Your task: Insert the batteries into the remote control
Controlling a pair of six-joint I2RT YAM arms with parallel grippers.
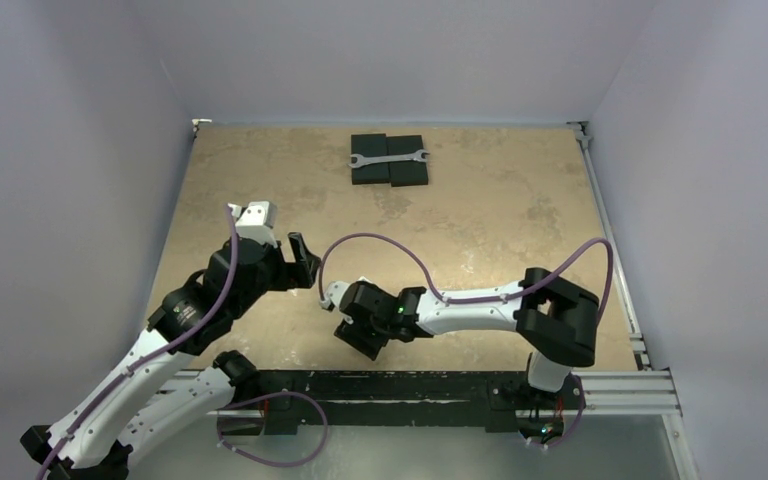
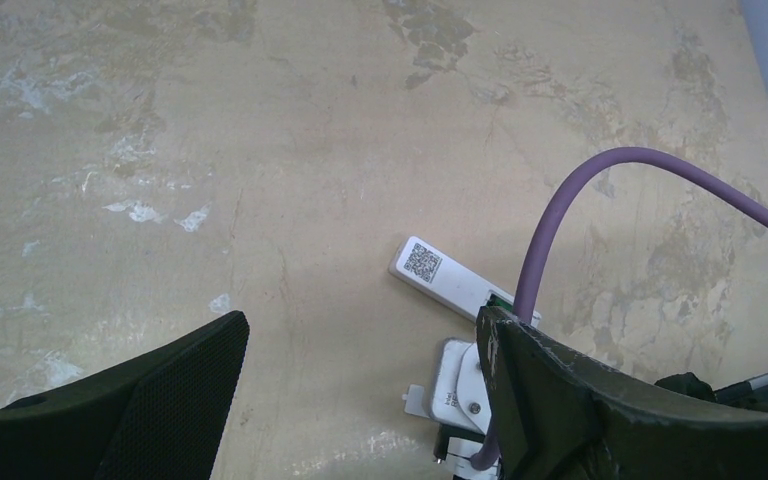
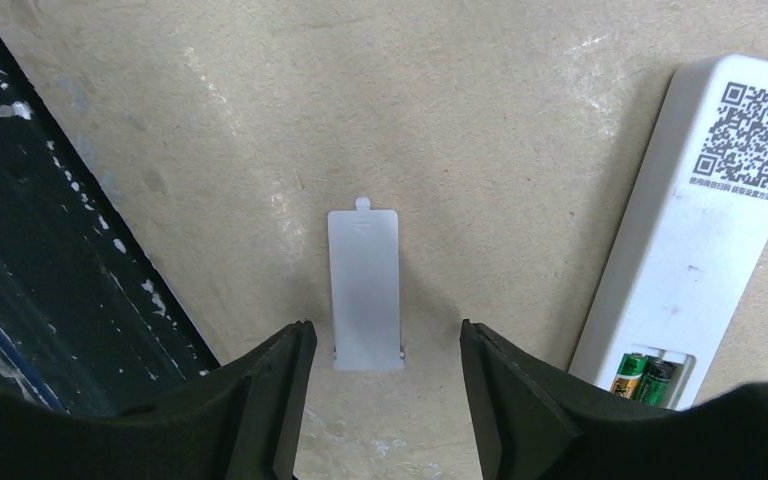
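1. The remote control (image 3: pixel 695 230) lies face down on the tan tabletop (image 1: pixel 480 220), close to the near edge and about midway along it, with its QR sticker (image 3: pixel 757 125) showing.
2. Its battery bay is uncovered. The gold battery (image 3: pixel 628 374) and the dark green battery (image 3: pixel 657 381) sit side by side inside.
3. The white battery cover (image 3: pixel 365 290) lies flat just beside the remote, not touching it.
4. The right gripper (image 3: pixel 382 400) is partly open, with one finger on each side of the cover's end. It grips nothing.
5. The left gripper (image 2: pixel 360 400) is wide open and empty. It hovers near the remote.
6. A wrench (image 1: pixel 388 158) rests on black pads (image 1: pixel 390 175) by the far edge.
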